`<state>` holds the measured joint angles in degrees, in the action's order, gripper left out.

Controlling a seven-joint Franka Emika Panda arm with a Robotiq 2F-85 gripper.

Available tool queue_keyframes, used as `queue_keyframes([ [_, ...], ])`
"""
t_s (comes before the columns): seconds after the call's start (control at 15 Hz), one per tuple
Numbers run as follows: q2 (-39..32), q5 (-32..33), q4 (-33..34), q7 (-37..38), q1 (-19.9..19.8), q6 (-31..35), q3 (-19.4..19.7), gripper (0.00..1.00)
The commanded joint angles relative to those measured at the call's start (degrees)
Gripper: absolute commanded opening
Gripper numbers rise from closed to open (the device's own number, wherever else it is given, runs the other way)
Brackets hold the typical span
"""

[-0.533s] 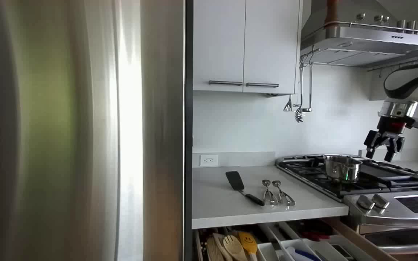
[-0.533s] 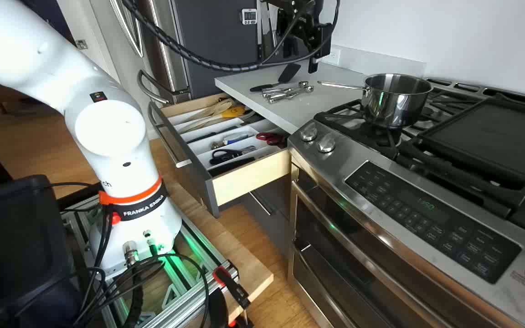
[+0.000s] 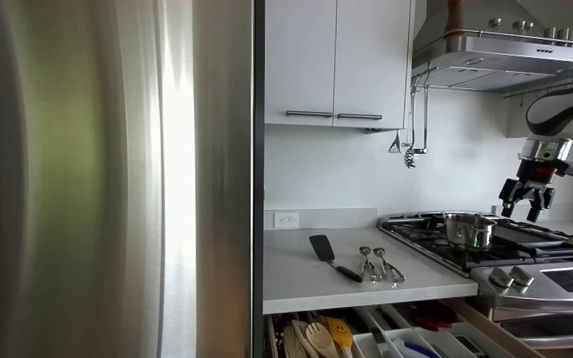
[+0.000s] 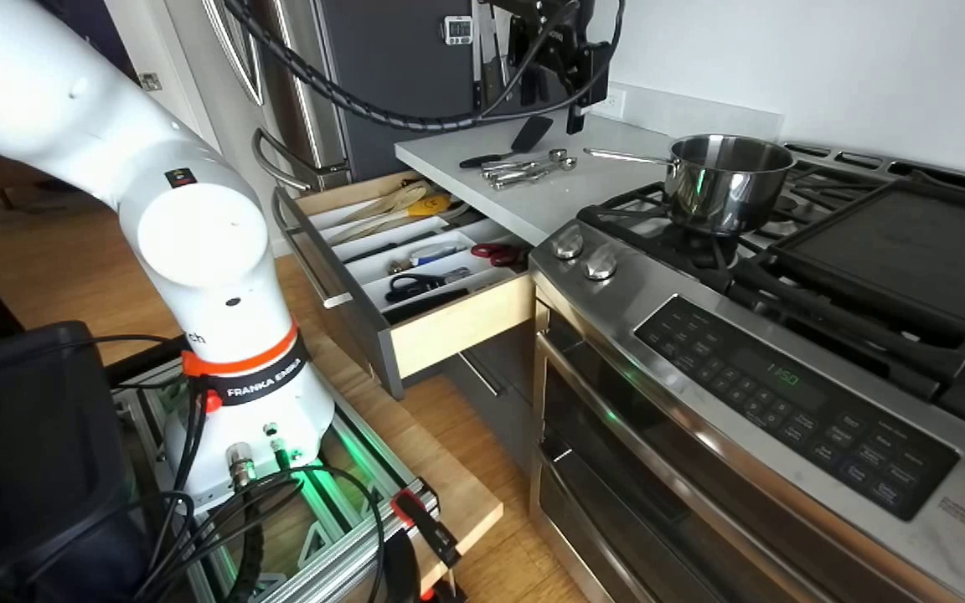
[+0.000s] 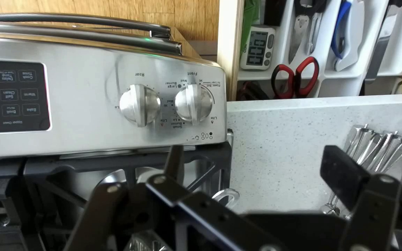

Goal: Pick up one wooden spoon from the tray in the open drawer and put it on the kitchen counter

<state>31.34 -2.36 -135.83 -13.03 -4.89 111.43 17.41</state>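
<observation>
Pale tan wooden spoons (image 4: 403, 198) lie in the tray's far-left compartment; in an exterior view a slotted wooden one (image 3: 320, 339) shows beside them. The light tray (image 4: 375, 266) fills the open drawer (image 4: 466, 325); part of it shows in the wrist view (image 5: 326, 73). The white kitchen counter (image 3: 296, 271) is above the drawer; it also shows in the wrist view (image 5: 267, 153). My gripper (image 3: 520, 213) is open and empty, high over the stove side, well apart from the drawer. In the wrist view its fingers (image 5: 253, 157) are wide apart.
A black spatula (image 3: 322, 248) and metal scoops (image 3: 380, 268) lie on the counter. A steel pot (image 4: 730, 184) stands on the gas stove (image 4: 885, 251). A yellow smiley utensil (image 3: 340, 333) and red scissors (image 5: 295, 80) lie in the drawer. A fridge (image 3: 217, 174) stands beside the counter.
</observation>
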Motion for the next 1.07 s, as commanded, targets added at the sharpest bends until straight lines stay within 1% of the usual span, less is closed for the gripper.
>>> queue_keyframes([
  [0.0,-0.3,-0.7,0.2,-0.6,-1.4,-0.2,-1.1,1.00],
  [0.2,-0.3,-0.7,0.2,-0.6,-1.4,-0.2,-1.1,1.00],
  [0.27,0.0,-1.0,0.2,-0.5,-0.8,-0.1,-1.8,1.00],
  [0.4,2.3,0.5,-1.4,1.3,0.3,-0.5,-6.1,1.00],
  [0.67,7.0,2.9,-6.3,7.8,3.4,-2.5,-17.8,1.00],
  [0.73,8.0,3.2,-7.4,10.5,4.5,-2.8,-20.8,1.00],
  [0.87,9.6,2.7,-9.9,15.4,7.4,-2.7,-26.3,1.00],
  [1.0,10.2,0.5,-11.7,20.8,11.0,-2.0,-31.3,1.00],
])
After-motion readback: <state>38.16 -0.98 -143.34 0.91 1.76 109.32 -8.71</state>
